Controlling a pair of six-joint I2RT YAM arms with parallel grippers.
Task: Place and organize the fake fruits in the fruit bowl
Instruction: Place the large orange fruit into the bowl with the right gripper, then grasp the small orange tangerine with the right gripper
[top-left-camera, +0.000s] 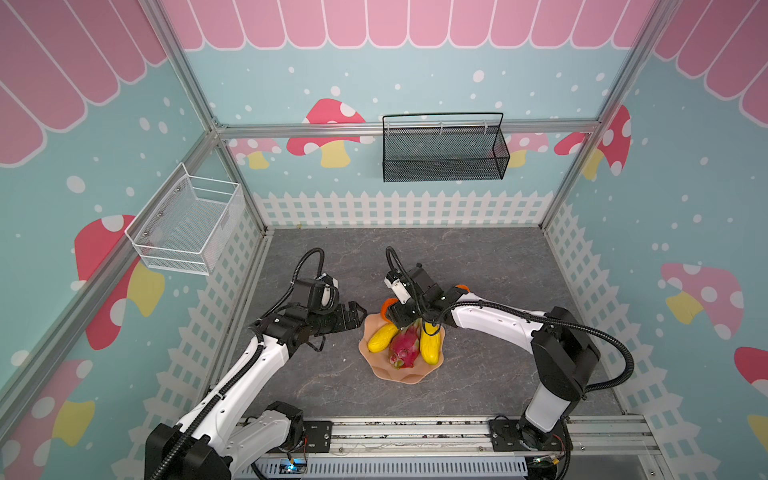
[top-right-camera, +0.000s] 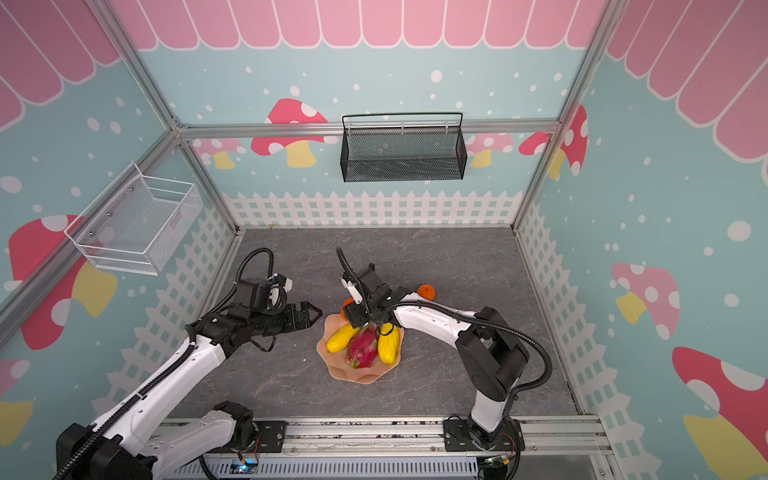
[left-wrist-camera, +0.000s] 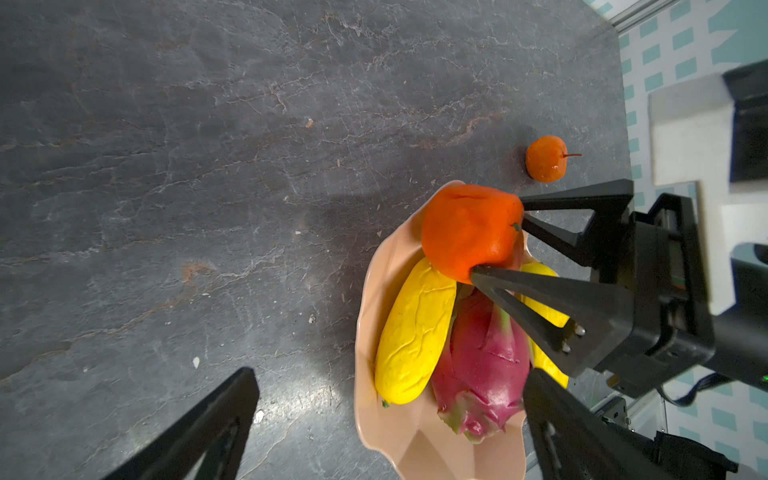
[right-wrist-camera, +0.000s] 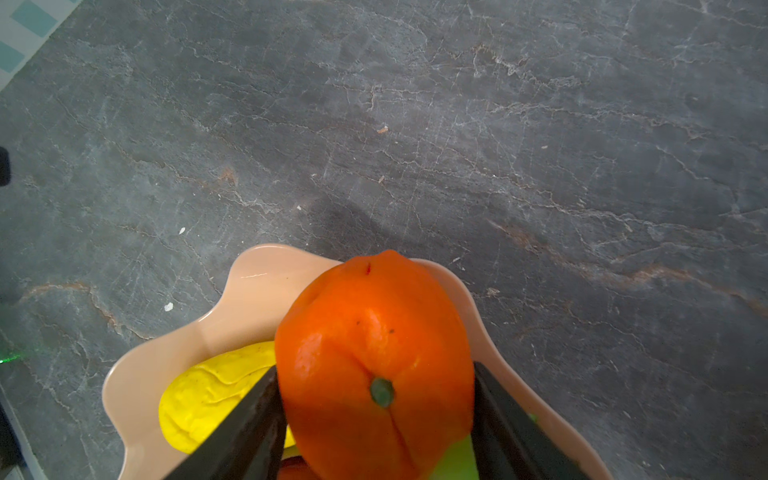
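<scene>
The right pincer (left-wrist-camera: 496, 237) clasped the large glossy plastic orange (right-wrist-camera: 374, 353) over the scalloped peach-pink bowl's (top-left-camera: 399, 376) twelve-o'clock rim, apparently to seat it there; the left pincer (top-left-camera: 358, 319) gaped empty.

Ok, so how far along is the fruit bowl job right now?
Done: a yellow fruit, a second yellow fruit and the dragon fruit lie in the fruit bowl. In hand: the right hand grips the larger orange at the bowl's far edge, not yet released. Left: the small orange, on the table outside the bowl. The left hand is open and empty beside the bowl.
</scene>
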